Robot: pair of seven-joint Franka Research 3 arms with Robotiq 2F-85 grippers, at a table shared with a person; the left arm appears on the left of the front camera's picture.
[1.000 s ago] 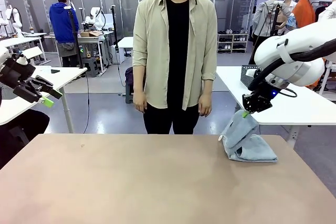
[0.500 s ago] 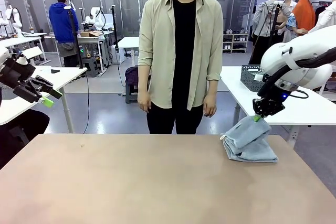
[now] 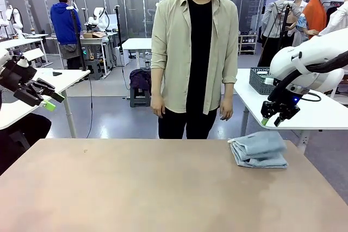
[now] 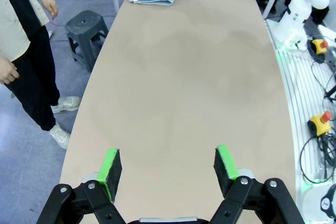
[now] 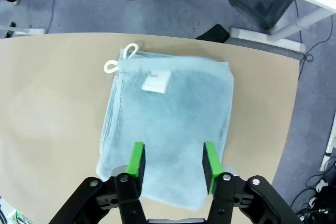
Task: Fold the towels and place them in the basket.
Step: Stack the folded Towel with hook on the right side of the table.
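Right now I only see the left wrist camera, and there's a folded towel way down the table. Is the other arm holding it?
Observer: No. The right gripper hangs above the towel, jaws open, nothing between them.
Operator: Anything on top of it?
Observer: A small white tag, seen from the right wrist view, near the loop.
Operator: Where's the basket?
Observer: A dark mesh basket stands on the white table beyond ours.

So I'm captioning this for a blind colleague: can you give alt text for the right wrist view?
A folded pale blue towel lies on the tan table, seen from directly above between the open green-padded right pincer. A white loop sticks out at one corner.
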